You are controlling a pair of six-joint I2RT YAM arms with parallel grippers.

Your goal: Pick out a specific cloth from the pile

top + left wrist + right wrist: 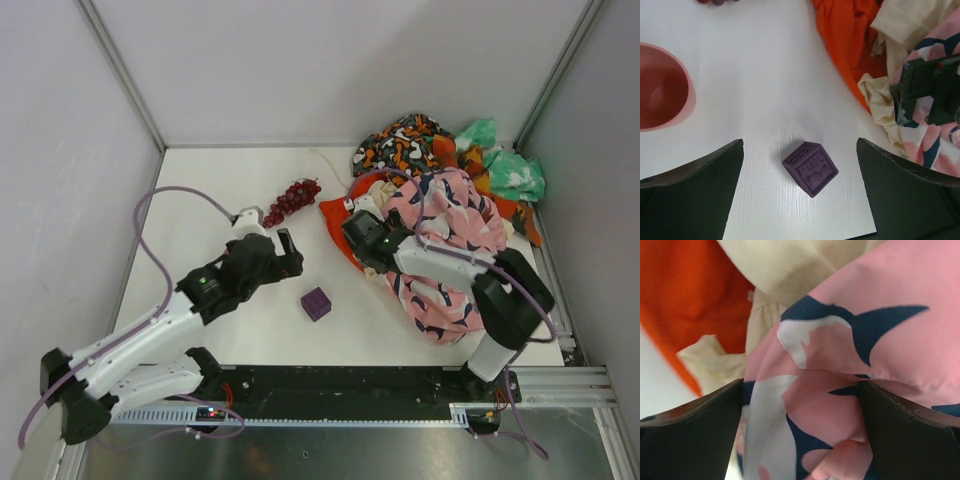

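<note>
Reaching: my right end effector [800,385] hangs spread over the pile [445,215], above pink fabric [880,305], gripping nothing.
Next: I should shift it onto the cloth [685,290].
Idle: my left end effector [800,142], spread, empty.

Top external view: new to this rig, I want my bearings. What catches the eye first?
The bright pile of fabrics at far right stands out, a pink cloth with navy shapes on top and the orange-red cloth showing at its left edge. The right gripper hangs open over the pink cloth. A purple cube and red grapes lie on the table.
</note>
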